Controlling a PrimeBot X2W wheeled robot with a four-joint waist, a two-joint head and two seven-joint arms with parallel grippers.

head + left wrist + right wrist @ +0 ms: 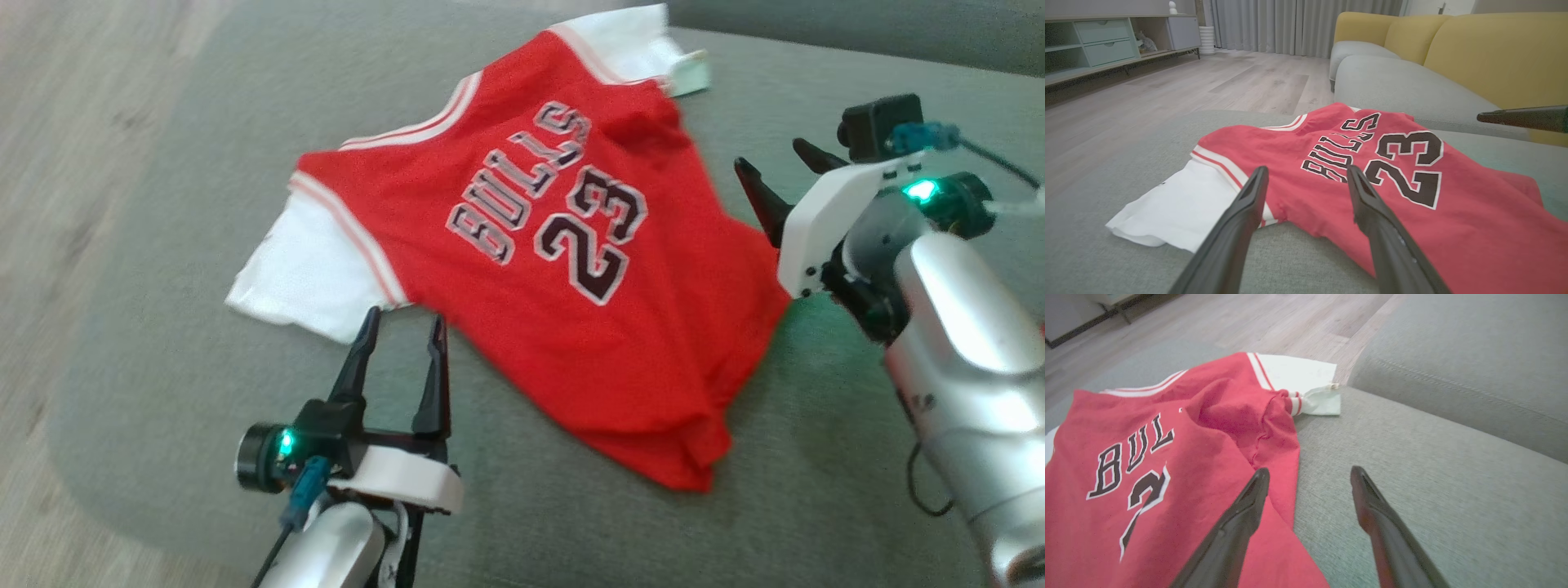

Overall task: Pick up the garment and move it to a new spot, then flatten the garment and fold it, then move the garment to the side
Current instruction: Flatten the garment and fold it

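The garment [522, 269] is a red jersey with white sleeves, lettered BULLS 23, lying spread out print side up on a grey sofa cushion [180, 351]. Its hem is bunched at the near right corner. My left gripper [404, 320] stands open just below the near white sleeve, fingers apart and empty. In the left wrist view the garment [1380, 171] lies right in front of the open left gripper [1306, 173]. My right gripper [775, 162] is open at the jersey's right edge. The right wrist view shows the right gripper [1309, 474] over that edge of the garment [1180, 465].
Wooden floor [49, 163] runs along the cushion's left side. A second grey seat cushion [1474, 359] rises beyond the far sleeve. Yellow sofa backs [1474, 49] stand behind, and a low cabinet [1106, 41] lines the far wall.
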